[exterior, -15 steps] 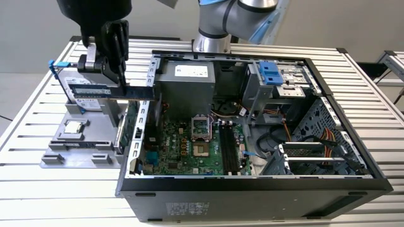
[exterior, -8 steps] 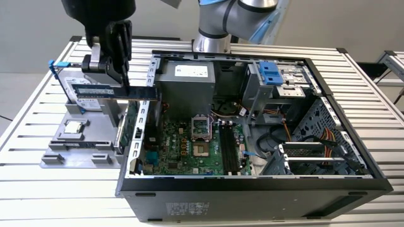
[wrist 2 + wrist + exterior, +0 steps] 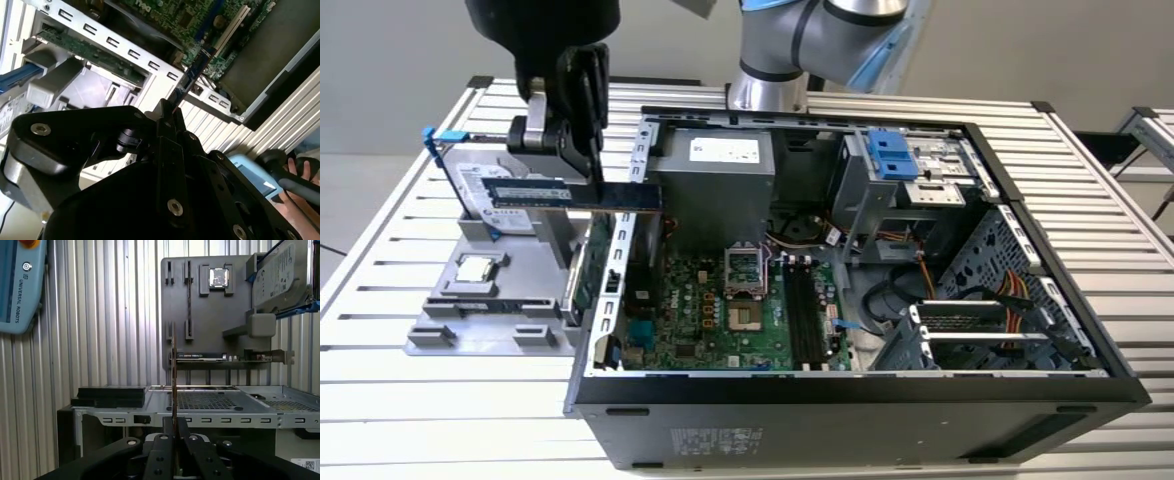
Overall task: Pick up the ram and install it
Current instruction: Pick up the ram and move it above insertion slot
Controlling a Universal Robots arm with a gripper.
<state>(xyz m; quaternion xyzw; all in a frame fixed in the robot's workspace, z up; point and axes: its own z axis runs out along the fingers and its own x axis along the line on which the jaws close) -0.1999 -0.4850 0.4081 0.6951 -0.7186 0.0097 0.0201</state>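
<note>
In the exterior view my gripper (image 3: 571,170) is shut on the ram (image 3: 607,194), a long blue stick with black chips and a white label. The stick hangs level in the air over the case's wall on the exterior view's left, between the grey parts holder (image 3: 454,330) and the open computer case (image 3: 854,390). Both wrist views show the ram edge-on (image 3: 174,375) (image 3: 192,75), sticking out from between the black fingers (image 3: 162,442) (image 3: 165,112). The motherboard's memory slots (image 3: 803,310) lie lower, to the exterior view's right of the gripper.
The holder carries a hard drive (image 3: 478,195) (image 3: 280,275), a processor chip (image 3: 478,268) (image 3: 218,277) and a card (image 3: 210,356). The arm's base (image 3: 767,90) stands behind the case. A person holds a control pendant (image 3: 17,285) at the slatted table's edge.
</note>
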